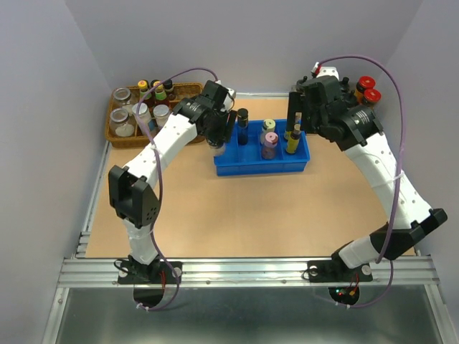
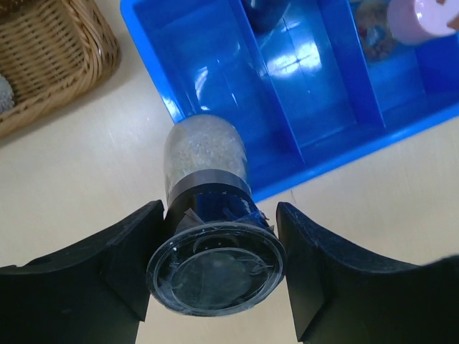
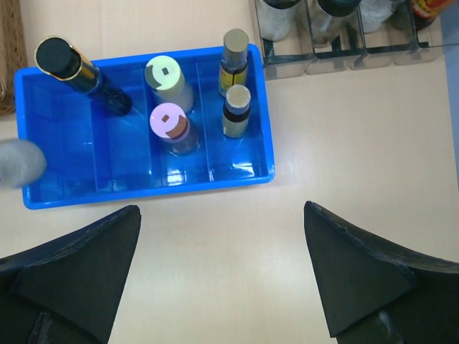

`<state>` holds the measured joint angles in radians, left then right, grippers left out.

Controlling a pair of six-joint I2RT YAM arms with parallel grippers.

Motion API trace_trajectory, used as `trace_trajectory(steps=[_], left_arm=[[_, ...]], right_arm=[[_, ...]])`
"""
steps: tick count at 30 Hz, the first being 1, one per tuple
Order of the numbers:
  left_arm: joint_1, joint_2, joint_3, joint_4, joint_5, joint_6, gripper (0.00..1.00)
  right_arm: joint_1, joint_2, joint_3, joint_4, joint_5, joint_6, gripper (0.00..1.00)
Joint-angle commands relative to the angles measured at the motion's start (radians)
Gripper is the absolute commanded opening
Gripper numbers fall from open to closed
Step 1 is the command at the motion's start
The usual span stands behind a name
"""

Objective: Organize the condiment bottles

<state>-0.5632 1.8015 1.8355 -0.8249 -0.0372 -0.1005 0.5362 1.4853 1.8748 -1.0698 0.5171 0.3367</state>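
As the left claw clamps a clear jar of pale granules, silver-banded and topped with a round see-through cap, the jar hangs at the left end wall of a blue bin on the tan counter. Its black fingers close in on either side of the jar near the capped end.

Five more condiment bottles stand inside the bin. A pale-green-lidded jar and a pink-lidded jar share one compartment. Two slim yellow-labelled bottles share the right-end one. A black-capped dark bottle stands in the compartment next to the lidded jars, on the held jar's side.

Bare blue floor shows in the left-end compartment beside the held jar. A wicker basket sits near the bin's far left corner, and a clear rack near its far right corner. Bare counter runs from the bin's near wall to the arm bases.

The right claw hovers above the bin's right end, jaws spread wide, gripping nothing.
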Motion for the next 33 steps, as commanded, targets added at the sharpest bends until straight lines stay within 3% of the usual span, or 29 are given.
trace_trajectory(steps=[1,29,31,33], left_arm=[[0.011,0.047,0.132,0.058,-0.021,0.056,0.0],[0.083,0.346,0.317,0.118,0.059,0.056,0.0],[0.088,0.357,0.334,0.112,0.062,0.053,0.1],[0.091,0.364,0.35,0.102,0.06,0.05,0.27]], right_arm=[[-0.005,-0.063,-0.035,-0.041,0.052,0.025,1.0],[-0.007,-0.1,-0.131,-0.05,0.031,0.053,1.0],[-0.007,-0.1,-0.132,-0.05,0.029,0.051,1.0],[-0.007,-0.099,-0.134,-0.051,0.029,0.051,1.0]])
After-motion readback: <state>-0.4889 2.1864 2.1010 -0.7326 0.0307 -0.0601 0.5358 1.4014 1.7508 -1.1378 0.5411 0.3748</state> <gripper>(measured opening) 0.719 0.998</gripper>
